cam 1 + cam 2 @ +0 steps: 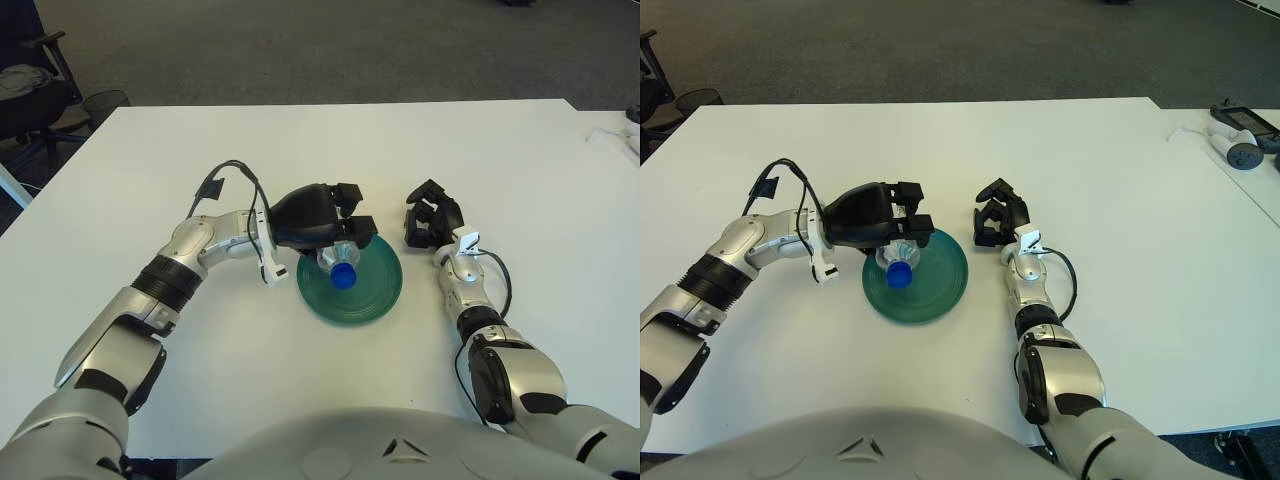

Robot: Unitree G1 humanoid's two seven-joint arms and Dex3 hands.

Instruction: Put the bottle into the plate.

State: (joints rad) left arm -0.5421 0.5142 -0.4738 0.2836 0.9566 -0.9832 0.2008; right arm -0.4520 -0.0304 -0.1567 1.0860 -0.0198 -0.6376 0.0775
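A clear plastic bottle [339, 266] with a blue cap is held tilted, cap toward me, over the left part of the green plate [370, 293]. My left hand [318, 218] is shut on the bottle from the side, its black fingers wrapped around the body. Most of the bottle is hidden under the hand. Whether the bottle touches the plate I cannot tell. My right hand [431, 220] shows to the right of the plate, its fingers curled and holding nothing.
The white table [520, 160] extends widely on all sides. A black chair [25, 80] and a wire bin [104, 100] stand off the far left corner. Small white devices [1235, 140] lie on a table at the far right.
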